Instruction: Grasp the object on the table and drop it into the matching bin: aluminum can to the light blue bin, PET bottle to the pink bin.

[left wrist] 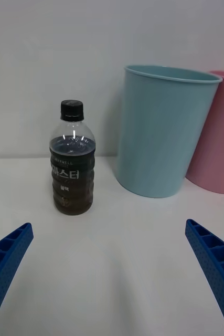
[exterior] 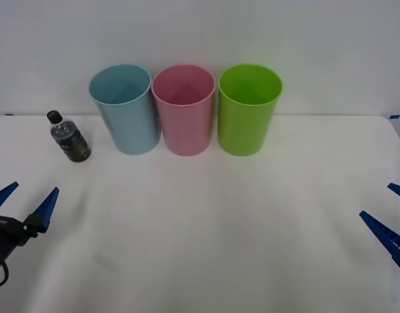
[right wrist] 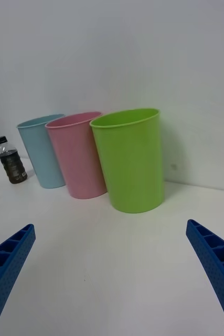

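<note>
On the white tabletop (exterior: 200, 248), a small clear plastic bottle (exterior: 69, 137) w/ dark liquid is standing upright just beside the light blue round plastic bin (exterior: 124, 107). Left gripper (exterior: 22, 200) is hovering near it, jaws spread; right gripper (exterior: 394, 218) is waiting, also spread. Bottle's probably lightish, slick, ribbed — grip mid-body.

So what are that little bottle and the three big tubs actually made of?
The bottle looks like clear, glossy plastic: dark liquid shows through, its ribbed wall catches highlights, and the black cap looks plastic too. The light blue bin, pink bin and green bin look like smooth, opaque moulded plastic with a soft sheen and thin rims, though painted metal can't be ruled out.
</note>
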Tool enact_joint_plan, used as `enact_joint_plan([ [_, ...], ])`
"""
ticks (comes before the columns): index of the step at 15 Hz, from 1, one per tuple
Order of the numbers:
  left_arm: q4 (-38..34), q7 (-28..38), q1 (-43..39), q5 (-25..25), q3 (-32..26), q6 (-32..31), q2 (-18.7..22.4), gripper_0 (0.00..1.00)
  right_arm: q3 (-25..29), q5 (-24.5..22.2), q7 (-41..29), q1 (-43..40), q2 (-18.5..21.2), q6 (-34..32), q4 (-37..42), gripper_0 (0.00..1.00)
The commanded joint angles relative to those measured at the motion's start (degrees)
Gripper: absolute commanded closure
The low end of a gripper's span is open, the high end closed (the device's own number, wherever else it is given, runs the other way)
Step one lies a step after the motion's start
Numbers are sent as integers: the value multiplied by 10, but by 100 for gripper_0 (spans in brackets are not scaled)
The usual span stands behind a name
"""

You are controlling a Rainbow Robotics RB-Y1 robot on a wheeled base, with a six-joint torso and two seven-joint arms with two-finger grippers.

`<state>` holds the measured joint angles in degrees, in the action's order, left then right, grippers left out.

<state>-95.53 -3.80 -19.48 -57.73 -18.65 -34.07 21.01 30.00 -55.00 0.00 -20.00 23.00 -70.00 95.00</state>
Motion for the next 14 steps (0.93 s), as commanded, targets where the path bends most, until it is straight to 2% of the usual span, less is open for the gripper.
enact_joint_plan([
  [1,0,-2,14,0,34,49,0,0,0,0,0,0,0,0,0,0],
  [6,11,-5,48,-26,79,136,0,0,0,0,0,0,0,0,0,0],
  [14,119,-7,148,-48,86,143,-4,0,0,0,0,0,0,0,0,0],
])
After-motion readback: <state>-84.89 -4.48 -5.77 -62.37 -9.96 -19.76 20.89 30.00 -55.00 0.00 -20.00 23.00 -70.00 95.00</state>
